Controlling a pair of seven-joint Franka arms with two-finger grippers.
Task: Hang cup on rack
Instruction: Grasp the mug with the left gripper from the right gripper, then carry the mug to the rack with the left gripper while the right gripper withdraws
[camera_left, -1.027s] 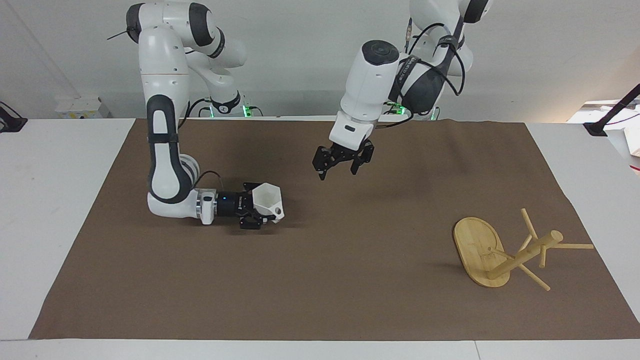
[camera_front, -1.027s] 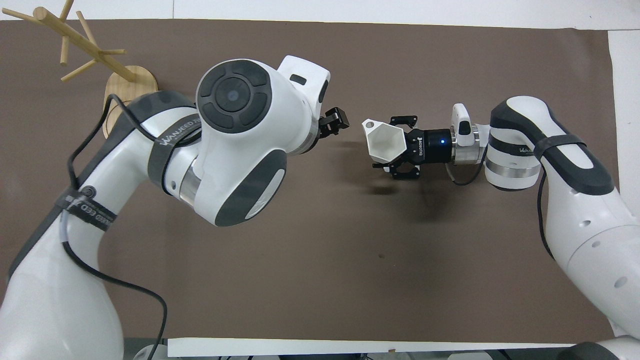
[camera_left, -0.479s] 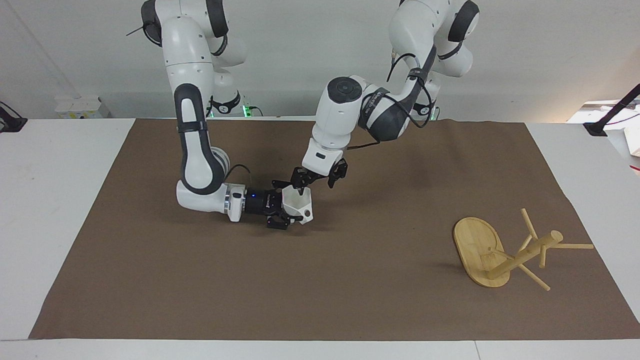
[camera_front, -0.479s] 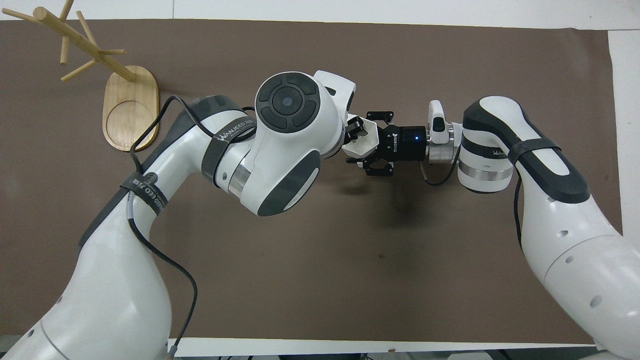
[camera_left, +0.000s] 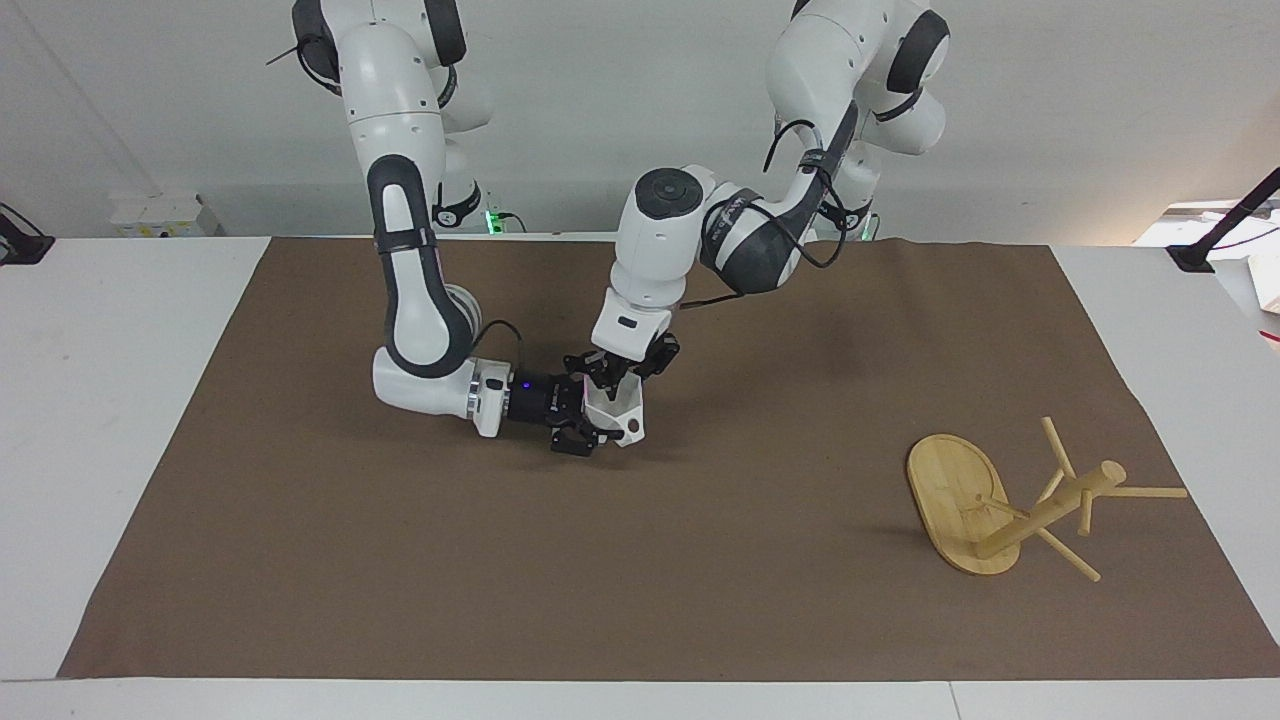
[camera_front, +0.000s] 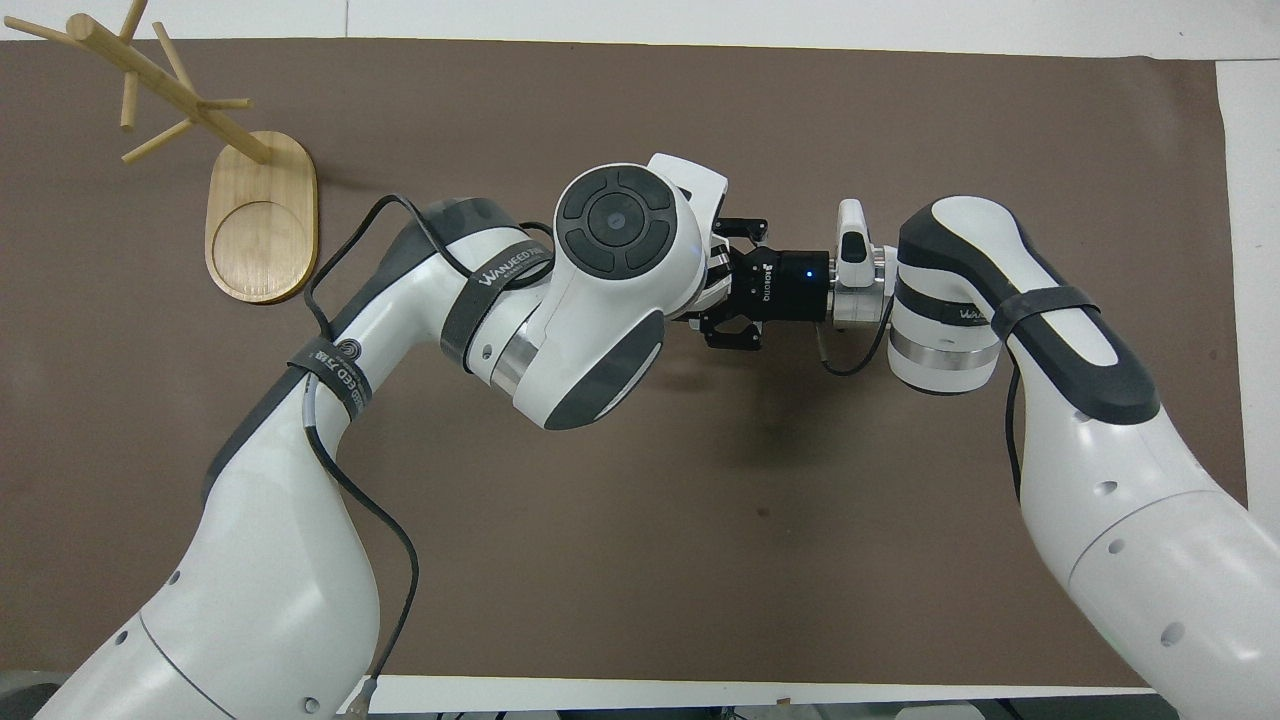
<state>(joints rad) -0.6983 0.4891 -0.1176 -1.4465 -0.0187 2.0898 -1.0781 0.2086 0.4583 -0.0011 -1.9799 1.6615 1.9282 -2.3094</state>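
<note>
Now we see the cup (camera_left: 618, 408) held in the air over the brown mat (camera_left: 700, 600), well apart from the rack (camera_left: 1010, 505), toward the right arm's end of the bench (camera_left: 120, 400). Our right gripper (camera_left: 582, 425) has its fingers clamped on the cup from the side. Our left gripper (camera_left: 612, 375) reaches down onto the cup's rim; we cannot tell whether its fingers have closed. A strap on the left arm reads "WANJEED" (camera_front: 500, 275).

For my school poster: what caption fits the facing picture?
Both grippers, right and left, meet at the white cup; bamboo rack waits.
</note>
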